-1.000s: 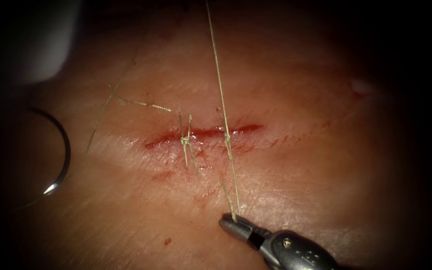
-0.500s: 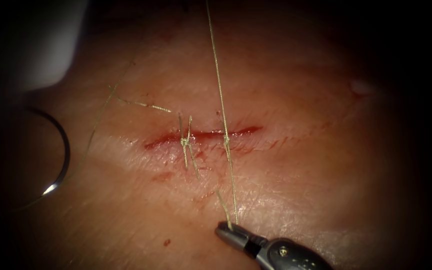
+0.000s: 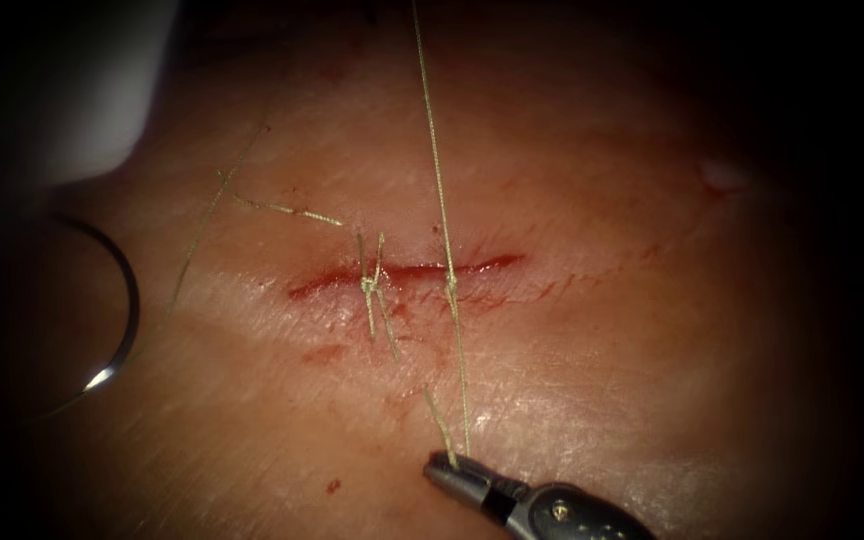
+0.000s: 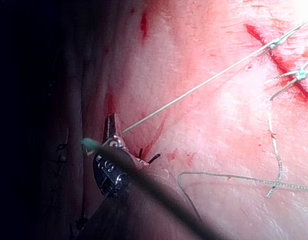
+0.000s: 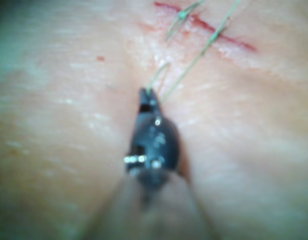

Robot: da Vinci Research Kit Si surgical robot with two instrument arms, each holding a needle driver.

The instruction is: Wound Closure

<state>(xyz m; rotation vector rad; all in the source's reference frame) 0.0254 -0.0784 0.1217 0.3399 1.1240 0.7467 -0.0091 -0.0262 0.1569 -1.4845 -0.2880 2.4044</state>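
**A:** What is your right tool point(image 3: 444, 464) holding?

**B:** Your right tool's jaws are clenched on the thread point(image 3: 437, 160), low on the tissue point(image 3: 602, 350), on the near side of the cut point(image 3: 492, 264). Two strands meet at the tips: a short tail and the long strand. The right wrist view shows the same, with both strands leaving the tool tip point(image 5: 144, 95) toward the cut.

**A:** And where does the long strand go?

**B:** It runs straight up from your jaws to a knot point(image 3: 450, 287) sitting on the cut, then goes on taut past the top edge of the endoscope view.

**A:** What about the left tool?

**B:** In the left wrist view your left tool point(image 4: 112, 127) has its jaws closed on the thread. From there a tight strand reaches across the tissue to the knot on the cut.

**A:** Where is the needle?

**B:** The needle point(image 3: 130, 300) is out of the tissue and neither tool holds it. It lies well to the left of the cut, with its curve bowed toward the cut and one bright end low.

**A:** Anything else on the wound?

**B:** A tied stitch point(image 3: 369, 285) crosses the cut just left of the knot, its cut ends sticking out on both sides. Slack thread point(image 3: 202, 225) lies between it and the needle. Red fluid point(image 3: 324, 353) marks the cut and the tissue below it.
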